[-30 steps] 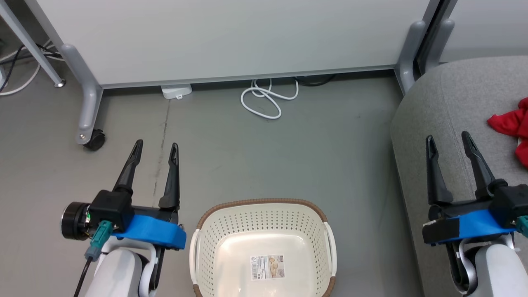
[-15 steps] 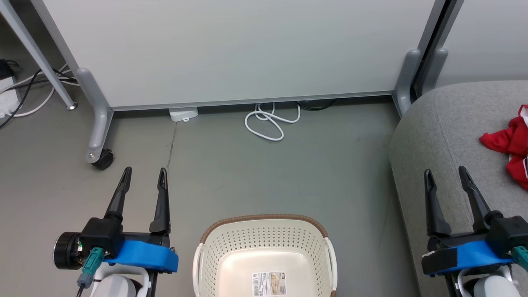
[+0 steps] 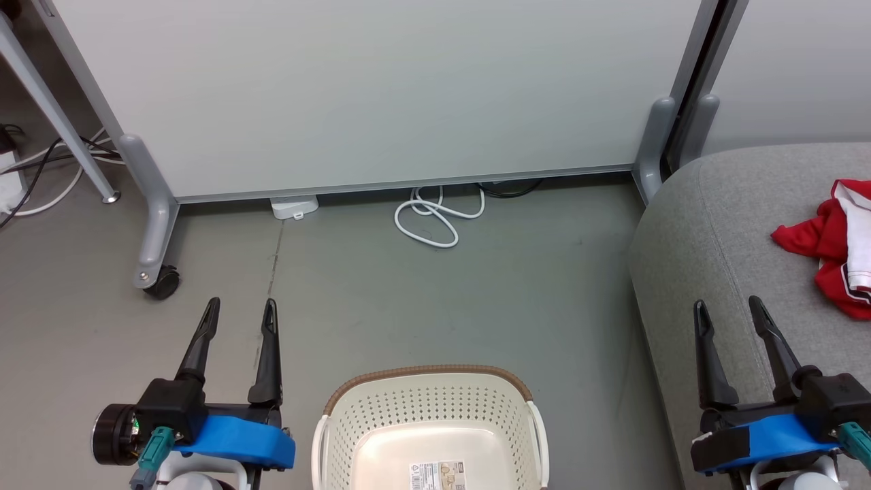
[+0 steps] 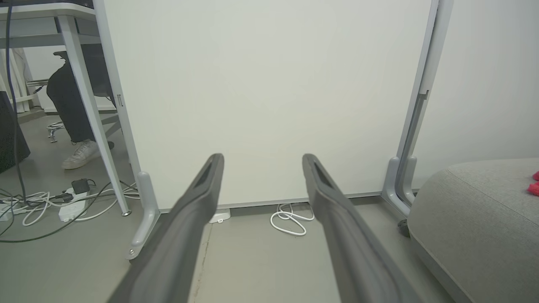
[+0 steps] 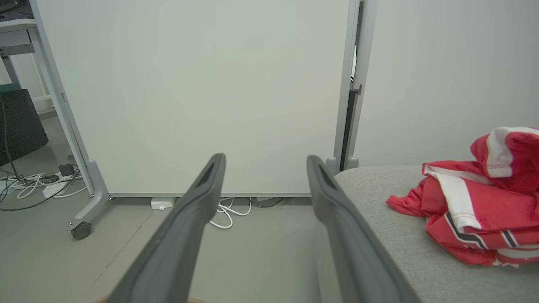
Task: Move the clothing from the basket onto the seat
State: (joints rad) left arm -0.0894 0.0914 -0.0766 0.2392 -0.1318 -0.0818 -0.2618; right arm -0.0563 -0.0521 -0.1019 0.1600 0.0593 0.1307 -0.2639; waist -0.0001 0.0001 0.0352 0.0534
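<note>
Head view: basket [image 3: 422, 371], bare but for a label [image 3: 435, 473], sits between left gripper [image 3: 242, 307] and right gripper [image 3: 727, 306], fingers [image 3: 267, 354] apart on both; clothing [image 3: 827, 248] lies on the seat [image 3: 708, 224]. Left wrist: fingers spread above floor [image 4: 252, 252]. Right wrist: clothing is heaped well in from the seat's edge. The job is likely done, so retreat without snagging it.

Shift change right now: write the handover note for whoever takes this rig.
Left gripper: open, empty.
Right gripper: open, empty.
Cream perforated plastic basket with brown rim: on the floor between the grippers; its visible part holds only a label.
Red clothing with white stripes: heaped on the grey fabric sofa seat.
Done: clothing is out of the basket, as far as shown.
Left: nothing visible.
</note>
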